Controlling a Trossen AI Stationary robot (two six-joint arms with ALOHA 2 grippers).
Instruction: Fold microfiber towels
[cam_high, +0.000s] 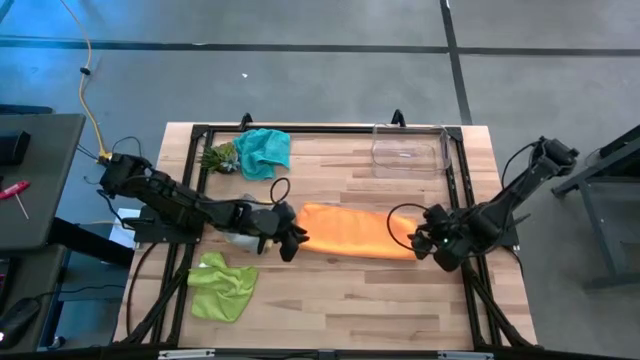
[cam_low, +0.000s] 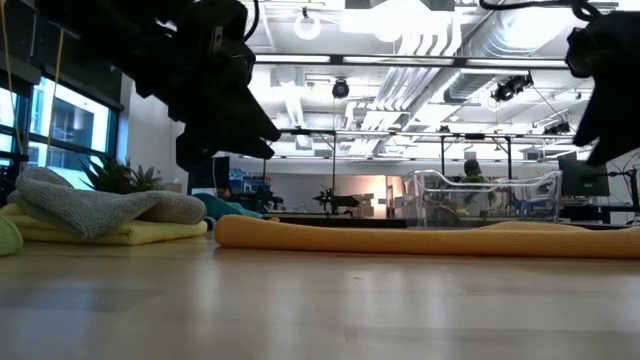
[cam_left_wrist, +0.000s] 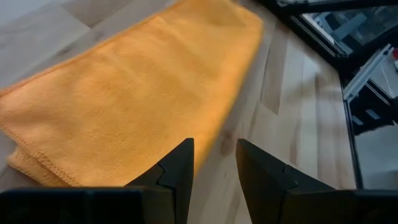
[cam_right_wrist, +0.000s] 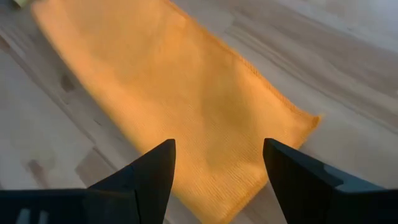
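Note:
An orange towel (cam_high: 355, 230), folded into a long strip, lies flat across the middle of the table; the low view (cam_low: 400, 238) shows it as a low band. My left gripper (cam_high: 295, 243) hangs above the strip's left end, open, fingers slanting down over the towel's near edge (cam_left_wrist: 137, 93). My right gripper (cam_high: 425, 243) hangs above the right end, open wider, with the towel's end (cam_right_wrist: 174, 93) under its fingers. Neither gripper (cam_left_wrist: 214, 168) (cam_right_wrist: 217, 174) has anything between its fingers.
A teal towel (cam_high: 263, 152) and a small green spiky plant (cam_high: 218, 157) lie at the far left. A lime green towel (cam_high: 222, 285) lies crumpled at the near left. A grey towel (cam_low: 100, 205) rests on a yellow one (cam_low: 110, 233). A clear bin (cam_high: 408, 150) stands at the far right.

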